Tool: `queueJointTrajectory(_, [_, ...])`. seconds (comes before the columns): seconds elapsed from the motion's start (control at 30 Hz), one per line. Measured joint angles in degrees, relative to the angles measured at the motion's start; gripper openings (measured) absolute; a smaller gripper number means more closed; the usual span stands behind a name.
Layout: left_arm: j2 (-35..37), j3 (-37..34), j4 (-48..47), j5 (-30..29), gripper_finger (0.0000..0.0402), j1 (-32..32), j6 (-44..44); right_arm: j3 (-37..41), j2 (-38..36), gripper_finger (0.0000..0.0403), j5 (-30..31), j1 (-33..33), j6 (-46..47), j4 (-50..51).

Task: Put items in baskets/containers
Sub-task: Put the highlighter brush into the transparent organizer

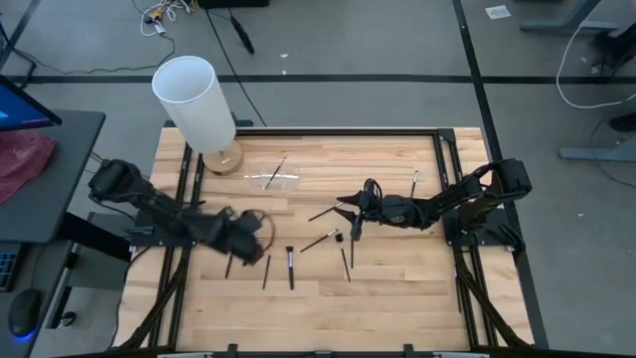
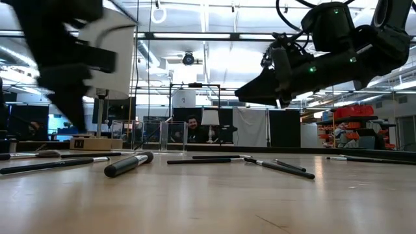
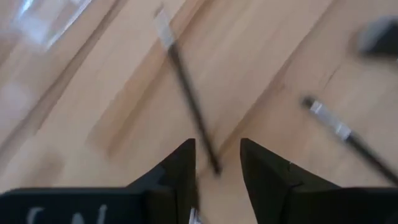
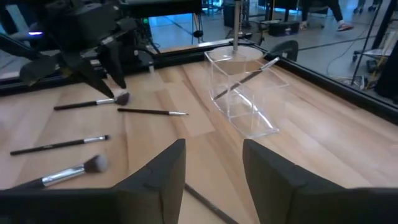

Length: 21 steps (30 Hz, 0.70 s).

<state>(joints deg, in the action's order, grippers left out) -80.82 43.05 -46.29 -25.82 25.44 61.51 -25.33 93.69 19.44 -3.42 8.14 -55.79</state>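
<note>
Several thin dark makeup brushes (image 1: 290, 267) lie flat on the wooden table. The clear holder (image 1: 273, 180) stands near the far edge with one brush (image 4: 245, 79) leaning inside, its end against the rim. My left gripper (image 1: 250, 239) is open and low over the table. Its fingers stand on either side of the near end of a thin brush (image 3: 189, 106); I cannot tell whether they touch it. My right gripper (image 1: 348, 210) is open and raised above the table in the low view (image 2: 260, 91). It faces the holder (image 4: 245, 102), with a brush handle (image 4: 205, 202) lying below it.
A tall white cylinder (image 1: 195, 99) on a round wooden base stands at the far left corner, beside the holder. Dark rails (image 1: 445, 179) run along the table's left and right sides. Bare wood lies along the near edge. A person (image 2: 192, 127) sits in the room beyond.
</note>
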Motion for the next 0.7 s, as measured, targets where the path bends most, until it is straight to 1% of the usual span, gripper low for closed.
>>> queueJointTrajectory(0.17, [0.0, 0.0, -5.8, -0.7, 0.0111, 12.0, 21.9, 0.0, 0.0, 0.0162, -0.7, -0.2, 2.3, 0.1])
queueJointTrajectory(0.3, [-0.1, 0.0, -7.3, -2.3, 0.0102, 19.9, 34.1, 0.0, 0.0, 0.0162, -1.2, -0.4, 5.7, 0.0])
queueJointTrajectory(0.43, [-0.2, -0.6, -8.3, -5.3, 0.0102, 24.6, 44.9, 0.0, 0.0, 0.0162, -1.2, -1.8, 8.2, 0.0])
queueJointTrajectory(0.53, [-0.2, -2.6, -8.3, -5.5, 0.0122, 26.0, 48.1, 0.0, 0.0, 0.0162, -1.1, -3.8, 10.0, 0.0])
queueJointTrajectory(0.6, [-0.2, -4.9, -7.8, -5.5, 0.0148, 26.1, 50.9, 0.0, 0.0, 0.0162, -1.1, -5.4, 11.2, 0.0])
queueJointTrajectory(0.7, [-0.2, -8.9, -4.4, -5.5, 0.0196, 26.0, 53.5, 0.0, 0.0, 0.0162, -1.1, -8.4, 12.4, -1.1])
